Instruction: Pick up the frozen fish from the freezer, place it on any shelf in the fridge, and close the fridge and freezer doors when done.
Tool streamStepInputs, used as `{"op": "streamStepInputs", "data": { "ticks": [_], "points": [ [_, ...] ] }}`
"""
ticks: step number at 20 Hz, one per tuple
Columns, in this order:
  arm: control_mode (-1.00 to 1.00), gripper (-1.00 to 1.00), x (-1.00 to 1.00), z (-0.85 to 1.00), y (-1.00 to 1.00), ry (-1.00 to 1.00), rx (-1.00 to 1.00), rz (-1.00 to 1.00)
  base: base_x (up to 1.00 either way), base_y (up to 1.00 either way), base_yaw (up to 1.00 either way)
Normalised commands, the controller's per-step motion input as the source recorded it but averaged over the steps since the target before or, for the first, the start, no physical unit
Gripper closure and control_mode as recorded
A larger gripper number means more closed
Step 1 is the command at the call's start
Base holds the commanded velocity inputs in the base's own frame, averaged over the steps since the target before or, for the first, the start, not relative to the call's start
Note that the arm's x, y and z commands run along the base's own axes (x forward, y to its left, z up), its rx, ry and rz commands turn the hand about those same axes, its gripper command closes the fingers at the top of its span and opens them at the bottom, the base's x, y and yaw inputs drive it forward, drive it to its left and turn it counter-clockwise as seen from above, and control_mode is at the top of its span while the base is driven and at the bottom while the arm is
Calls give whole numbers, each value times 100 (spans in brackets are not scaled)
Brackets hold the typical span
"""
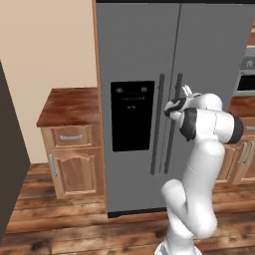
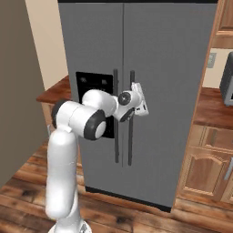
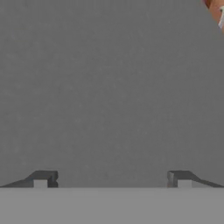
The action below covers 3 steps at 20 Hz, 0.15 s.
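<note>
While both tall grey doors with long dark bar handles (image 1: 169, 124) are shut, my gripper (image 3: 112, 179) sits centre frame in the base views, right up against the wider door's handle (image 2: 132, 118). Jaws are wide apart with nothing between them; in the hand view the two dark fingertips (image 3: 43, 178) stand at the bottom, plain grey door panel (image 3: 109, 87) beyond. The left base view shows the black dispenser panel (image 1: 132, 115) on the narrower door fully; its small white markings are too tiny to read. Can't see the frozen fish.
</note>
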Motion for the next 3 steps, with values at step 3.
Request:
{"op": "streamStepInputs", "data": {
  "ticks": [3],
  "points": [
    [-100,-100,0,0,0,0,0,0,0,0,0]
  ]
}}
